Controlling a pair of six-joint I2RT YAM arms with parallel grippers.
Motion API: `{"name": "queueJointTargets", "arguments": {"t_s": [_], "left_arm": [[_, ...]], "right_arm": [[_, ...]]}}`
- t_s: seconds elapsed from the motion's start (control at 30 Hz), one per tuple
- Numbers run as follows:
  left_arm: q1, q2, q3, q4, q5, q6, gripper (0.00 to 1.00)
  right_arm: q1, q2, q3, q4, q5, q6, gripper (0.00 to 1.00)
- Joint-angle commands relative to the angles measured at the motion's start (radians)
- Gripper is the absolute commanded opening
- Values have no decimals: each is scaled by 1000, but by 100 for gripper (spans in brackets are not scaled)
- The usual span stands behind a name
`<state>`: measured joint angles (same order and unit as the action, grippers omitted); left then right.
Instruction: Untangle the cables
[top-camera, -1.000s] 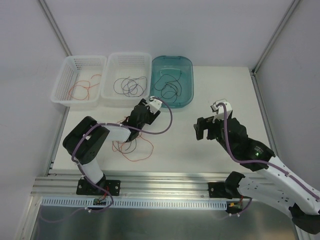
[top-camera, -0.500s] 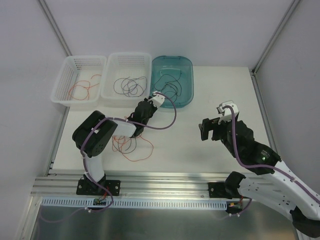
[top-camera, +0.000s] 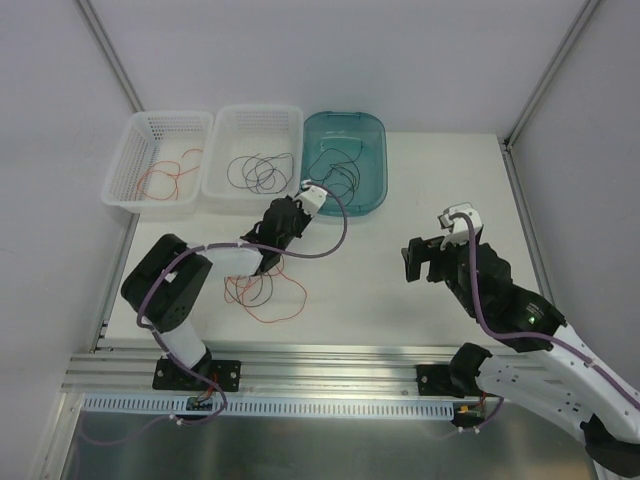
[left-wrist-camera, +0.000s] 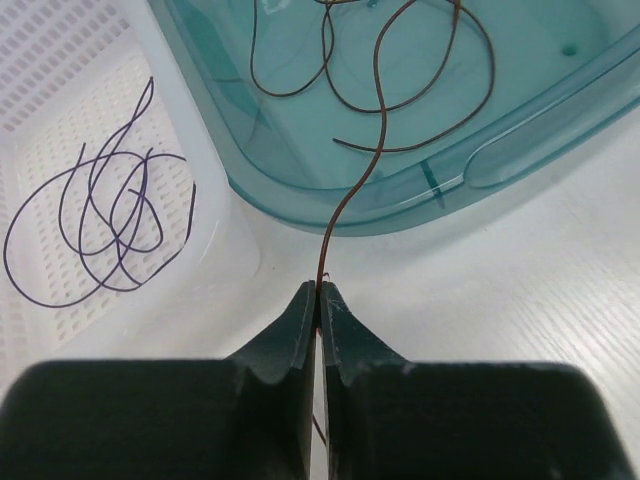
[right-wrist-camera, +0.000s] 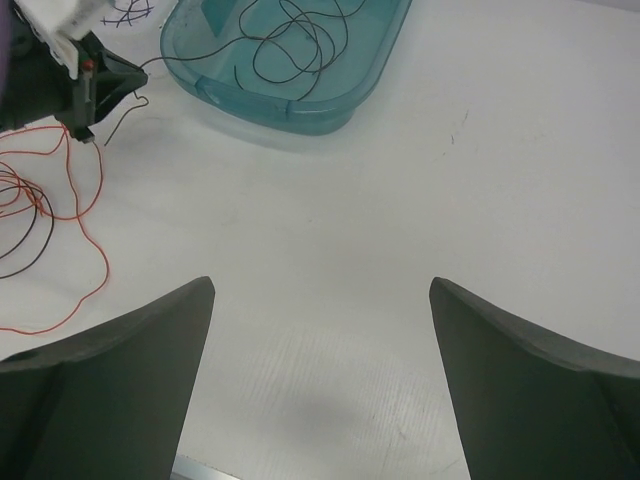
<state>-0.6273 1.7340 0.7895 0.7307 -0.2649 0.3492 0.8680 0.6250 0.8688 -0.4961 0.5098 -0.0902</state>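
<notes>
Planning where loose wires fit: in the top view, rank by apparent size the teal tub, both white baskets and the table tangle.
1. Teal tub, left white basket and middle white basket: look about alike, not ranked.
2. Loose tangle of cables: clearly smallest.

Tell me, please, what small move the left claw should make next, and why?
Probably lift the left claw toward the teal tub: it is shut on a dark cable that runs over the rim and already lies mostly inside, so the pinched end likely belongs there too.
</notes>
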Motion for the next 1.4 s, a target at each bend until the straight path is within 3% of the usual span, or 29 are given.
{"name": "queueJointTargets", "arguments": {"t_s": [0.0, 0.17, 0.3, 0.47, 0.77, 0.83, 0.93, 1.1, 1.23, 1.37], "left_arm": [[-2, -135, 69, -192, 85, -81, 0], [-2, -195, 269, -506, 98, -124, 0], [0, -162, 445, -599, 110, -113, 0], [20, 21, 727, -640, 127, -102, 0], [78, 400, 1080, -649, 197, -323, 0], [83, 433, 1117, -649, 200, -348, 15], [86, 389, 1101, -649, 245, -346, 47], [81, 199, 906, -649, 290, -410, 85], [77, -46, 694, -651, 300, -515, 96], [60, -249, 470, -654, 299, -605, 99]], "right_arm": [[-4, -21, -7, -10, 33, -3, 94], [-3, -34, -11, -13, 29, 0, 94], [-6, -44, -13, -18, 29, 0, 94], [-3, -50, -14, -27, 26, 9, 94], [-4, -36, -8, -47, 13, 10, 94], [-6, -34, -7, -55, 12, 10, 94], [-3, -34, 1, -67, 10, 10, 94], [-3, -30, 35, -96, 3, 9, 94], [-3, -24, 64, -145, -4, 30, 94], [-4, -37, 68, -190, -1, 63, 94]]}}
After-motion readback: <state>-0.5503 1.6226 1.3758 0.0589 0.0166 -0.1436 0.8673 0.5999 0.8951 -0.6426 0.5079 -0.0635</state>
